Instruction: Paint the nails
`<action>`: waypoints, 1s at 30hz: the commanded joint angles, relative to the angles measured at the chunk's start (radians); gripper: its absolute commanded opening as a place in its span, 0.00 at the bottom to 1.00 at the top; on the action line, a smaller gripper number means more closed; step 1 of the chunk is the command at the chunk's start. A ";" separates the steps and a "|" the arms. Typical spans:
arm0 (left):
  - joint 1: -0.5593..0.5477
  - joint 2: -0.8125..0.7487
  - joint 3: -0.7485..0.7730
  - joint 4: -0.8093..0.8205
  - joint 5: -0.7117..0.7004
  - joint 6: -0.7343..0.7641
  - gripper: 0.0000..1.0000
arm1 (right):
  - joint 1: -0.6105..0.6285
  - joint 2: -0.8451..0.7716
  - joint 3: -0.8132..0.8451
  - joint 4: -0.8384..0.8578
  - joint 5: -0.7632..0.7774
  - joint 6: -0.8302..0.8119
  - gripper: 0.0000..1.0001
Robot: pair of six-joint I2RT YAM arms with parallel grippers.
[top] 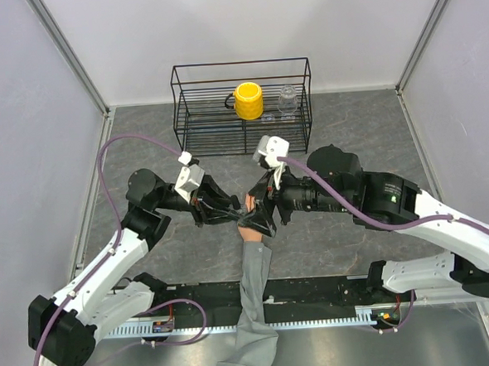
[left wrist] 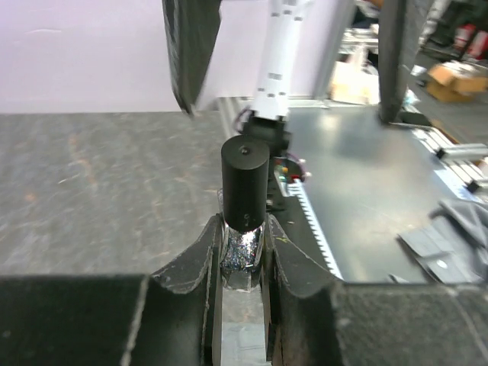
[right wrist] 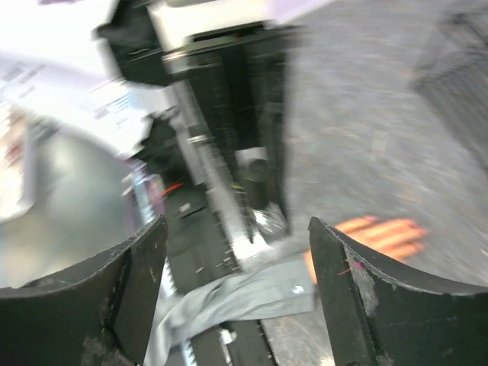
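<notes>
The mannequin hand (top: 249, 229) lies in the middle of the table (top: 142, 139), its sleeve (top: 253, 290) trailing to the near edge, right beneath both grippers. I can't make out the nails, they're too small. The left gripper (left wrist: 244, 236) is clamped on a polish bottle (left wrist: 244, 210), black cap (left wrist: 245, 171) up, while the right gripper (right wrist: 238, 229) gapes wide and empty. It looks like the opening step: the right must close on that cap and twist it free without tipping the bottle.

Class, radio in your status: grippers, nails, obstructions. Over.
Left gripper shut on capped polish bottle. Right gripper open, by mannequin hand. Nails too blurred to see.
</notes>
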 commanded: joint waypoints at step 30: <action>-0.037 -0.038 0.048 -0.182 -0.099 0.125 0.02 | -0.142 0.088 -0.078 0.164 -0.373 -0.030 0.00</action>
